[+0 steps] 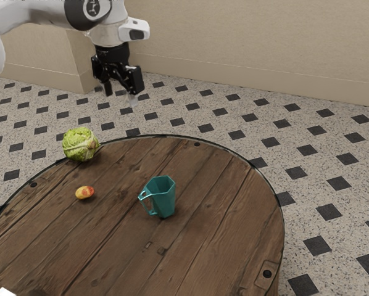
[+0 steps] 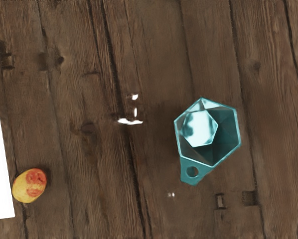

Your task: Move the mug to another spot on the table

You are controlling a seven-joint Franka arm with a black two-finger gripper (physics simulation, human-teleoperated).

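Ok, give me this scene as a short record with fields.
table: round, dark wood
mug: teal, upright, handle toward the exterior view's left
hand: open, empty, high above the table, apart from the mug
others: green cabbage near the rim; small red-yellow fruit apart from the mug

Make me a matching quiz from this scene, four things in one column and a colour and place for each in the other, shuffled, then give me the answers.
Column one:
1. mug
2. cabbage
3. fruit
4. hand

Column two:
A. green, near the far rim of the table
B. black, up in the air, open and holding nothing
C. teal, upright near the table's middle
D. yellow and red, lying to the exterior view's left of the mug

Pairs: 1-C, 2-A, 3-D, 4-B
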